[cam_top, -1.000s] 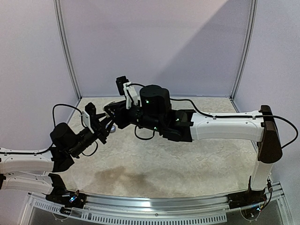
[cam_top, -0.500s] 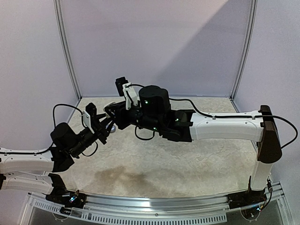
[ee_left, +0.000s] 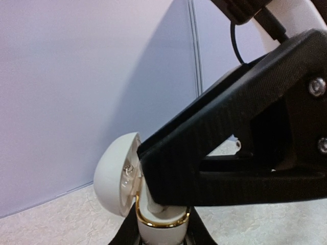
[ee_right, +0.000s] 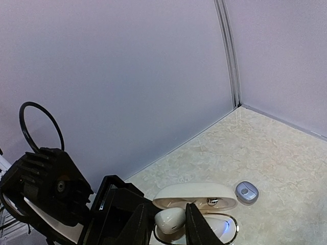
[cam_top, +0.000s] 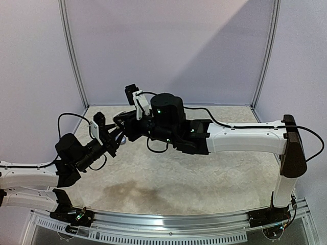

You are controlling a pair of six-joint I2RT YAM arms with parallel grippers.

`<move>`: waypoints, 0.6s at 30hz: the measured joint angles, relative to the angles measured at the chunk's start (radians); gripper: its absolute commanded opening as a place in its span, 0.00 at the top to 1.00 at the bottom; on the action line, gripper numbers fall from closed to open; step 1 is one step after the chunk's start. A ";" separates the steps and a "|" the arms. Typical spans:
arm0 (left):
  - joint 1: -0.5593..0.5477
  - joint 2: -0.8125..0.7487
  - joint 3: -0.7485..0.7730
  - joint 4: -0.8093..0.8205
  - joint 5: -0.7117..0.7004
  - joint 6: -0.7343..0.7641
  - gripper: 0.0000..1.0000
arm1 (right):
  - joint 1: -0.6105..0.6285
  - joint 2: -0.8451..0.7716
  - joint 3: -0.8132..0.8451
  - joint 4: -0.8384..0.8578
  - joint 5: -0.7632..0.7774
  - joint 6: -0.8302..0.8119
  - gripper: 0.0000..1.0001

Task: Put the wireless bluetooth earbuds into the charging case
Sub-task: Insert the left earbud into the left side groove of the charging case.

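My left gripper (cam_top: 115,139) is shut on the base of a white charging case (ee_left: 116,178) with a gold rim, holding it upright with the lid open. My right gripper (cam_top: 121,124) is shut on a white earbud (ee_right: 170,219), held right at the case's opening. In the right wrist view the open lid (ee_right: 196,195) lies behind the earbud, and the base (ee_right: 222,228) shows a blue light. In the left wrist view the right gripper's black finger (ee_left: 230,148) covers the case mouth, so the earbud is mostly hidden there.
A small silvery-grey earbud (ee_right: 247,192) case lies on the speckled beige table (ee_right: 286,153) just beyond the case. Lilac walls (cam_top: 168,46) enclose the table on three sides.
Both grippers and the case have barely moved. The left grip is unchanged; the right gripper has opened slightly.
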 measured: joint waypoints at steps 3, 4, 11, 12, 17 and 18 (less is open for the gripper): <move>0.000 0.000 0.000 -0.002 0.001 -0.006 1.00 | 0.003 0.000 0.000 -0.002 0.006 -0.004 0.70; 0.000 0.000 0.000 -0.002 0.002 -0.009 1.00 | 0.003 0.000 0.000 -0.002 0.008 -0.004 0.69; 0.000 0.000 0.000 -0.005 0.007 -0.030 1.00 | 0.005 0.000 0.005 -0.012 0.016 -0.019 0.67; 0.000 0.000 0.000 -0.005 0.008 -0.035 1.00 | 0.005 0.001 0.007 -0.015 0.016 -0.020 0.66; 0.000 0.000 0.000 -0.008 0.015 -0.068 1.00 | 0.008 0.001 0.021 -0.042 0.019 -0.031 0.61; 0.000 0.000 0.000 -0.009 0.016 -0.074 1.00 | 0.008 0.001 0.023 -0.047 0.019 -0.033 0.61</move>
